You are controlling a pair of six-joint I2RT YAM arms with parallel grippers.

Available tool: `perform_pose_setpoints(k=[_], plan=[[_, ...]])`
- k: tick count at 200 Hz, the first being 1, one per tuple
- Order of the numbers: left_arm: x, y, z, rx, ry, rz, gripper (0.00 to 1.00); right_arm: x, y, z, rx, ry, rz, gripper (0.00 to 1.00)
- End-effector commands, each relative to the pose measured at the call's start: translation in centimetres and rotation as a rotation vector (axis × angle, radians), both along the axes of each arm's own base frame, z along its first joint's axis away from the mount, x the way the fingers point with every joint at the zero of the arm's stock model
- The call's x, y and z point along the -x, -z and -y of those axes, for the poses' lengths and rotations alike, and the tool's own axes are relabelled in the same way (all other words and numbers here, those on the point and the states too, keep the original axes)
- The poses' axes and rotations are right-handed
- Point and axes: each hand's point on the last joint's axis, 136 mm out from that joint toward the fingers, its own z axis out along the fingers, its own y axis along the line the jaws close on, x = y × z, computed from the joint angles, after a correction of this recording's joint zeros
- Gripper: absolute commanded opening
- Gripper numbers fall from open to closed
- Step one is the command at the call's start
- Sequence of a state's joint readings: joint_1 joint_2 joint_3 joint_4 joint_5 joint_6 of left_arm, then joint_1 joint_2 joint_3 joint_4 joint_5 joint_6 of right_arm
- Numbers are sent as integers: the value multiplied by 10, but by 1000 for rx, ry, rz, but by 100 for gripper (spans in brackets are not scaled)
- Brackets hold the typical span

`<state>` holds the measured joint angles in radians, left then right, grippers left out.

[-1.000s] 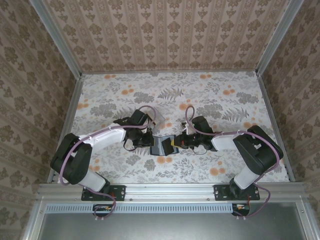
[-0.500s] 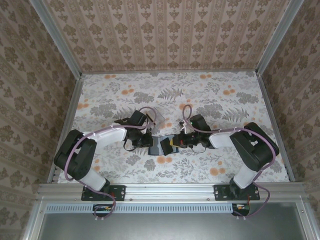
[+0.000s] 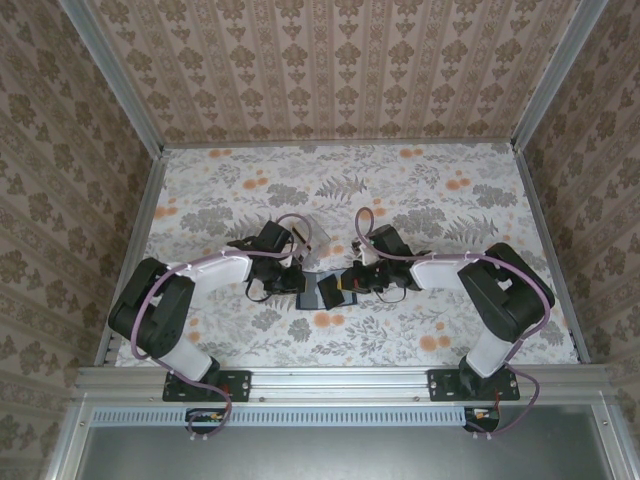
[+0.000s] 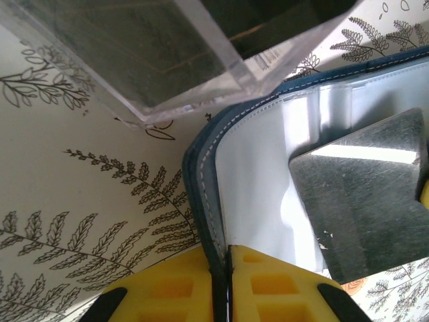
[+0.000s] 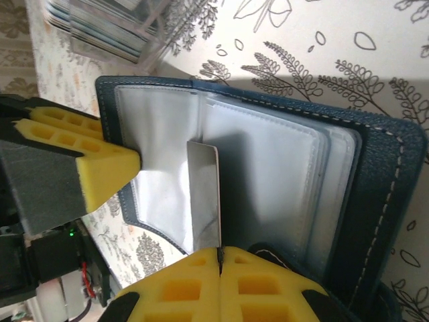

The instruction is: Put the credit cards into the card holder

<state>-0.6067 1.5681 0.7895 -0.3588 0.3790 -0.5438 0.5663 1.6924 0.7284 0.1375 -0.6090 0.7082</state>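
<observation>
The dark blue card holder (image 5: 375, 168) lies open on the table, its clear sleeves facing up (image 4: 261, 174), and it sits between both arms (image 3: 320, 292). My left gripper (image 4: 228, 249) is shut on the holder's stitched edge. Its yellow finger (image 5: 94, 164) pins the left flap. My right gripper (image 5: 219, 251) is shut on one silvery credit card (image 5: 204, 194), held edge-on with its far end over the sleeves. The same card looks grey (image 4: 365, 201) from the left. More credit cards (image 5: 100, 30) stand stacked in a clear box.
The clear acrylic box (image 4: 167, 60) stands on the floral table just beyond the holder, close to the left fingers. Both arms (image 3: 215, 268) (image 3: 450, 270) meet at the table's middle. Patterned walls enclose the table on three sides.
My right gripper has shifted a little left with the card, further over the holder. The left gripper has kept its hold on the holder's edge.
</observation>
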Motion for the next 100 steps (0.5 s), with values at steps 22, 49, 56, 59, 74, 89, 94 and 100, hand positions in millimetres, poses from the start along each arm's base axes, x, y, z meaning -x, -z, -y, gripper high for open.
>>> perform_pose_setpoints(k=[22, 49, 56, 59, 74, 89, 94, 100], plan=[[6, 9, -6, -4, 15, -15, 13, -3, -1, 6, 145, 24, 36, 0], [7, 10, -5, 1, 15, -17, 13, -5, 5, 7, 148, 54, 21, 0], [7, 11, -5, 4, 14, -18, 14, -5, 7, 8, 152, 71, 16, 0], [7, 11, -5, 3, 15, -18, 14, -6, 7, 8, 149, 77, 18, 0], [8, 11, -6, 5, 14, -16, 14, -9, 9, 12, 159, 114, 16, 0], [9, 11, -8, 4, 10, -18, 14, -11, 8, 17, 176, 148, 23, 0], [9, 11, -8, 5, 10, -17, 14, -11, 6, 18, 177, 154, 26, 0], [9, 11, -9, 5, 9, -15, 14, -11, 3, 19, 175, 159, 31, 0]])
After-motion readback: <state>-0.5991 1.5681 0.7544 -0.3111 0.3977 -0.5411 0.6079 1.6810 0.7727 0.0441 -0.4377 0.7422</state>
